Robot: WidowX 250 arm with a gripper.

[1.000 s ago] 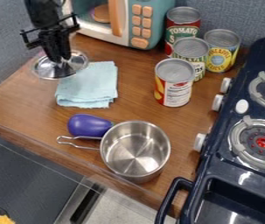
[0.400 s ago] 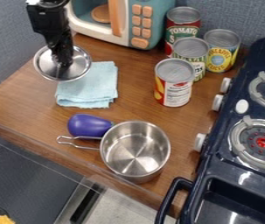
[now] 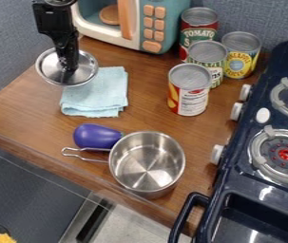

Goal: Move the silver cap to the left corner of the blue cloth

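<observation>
Silver cap (image 3: 49, 74) at left, near the counter's (image 3: 13, 107) left edge. Gripper (image 3: 68, 68) hangs down from the top edge over cap's middle; can't tell whether apart, together or clamped. Cap's lower-right rim overlaps blue cloth (image 3: 95, 98) in view. Wood runs between cloth and purple object (image 3: 94, 136), pot (image 3: 147, 166) beside it; more wood between cloth and nearest can (image 3: 190, 97).

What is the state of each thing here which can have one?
Silver cap: top side up, at the gripper.
Blue cloth: folded, flat.
Pot: upright, uncovered.
Four cans: upright, lids on.
Purple toy: lying on its side.
Toy microwave: upright; door position uncertain.
</observation>
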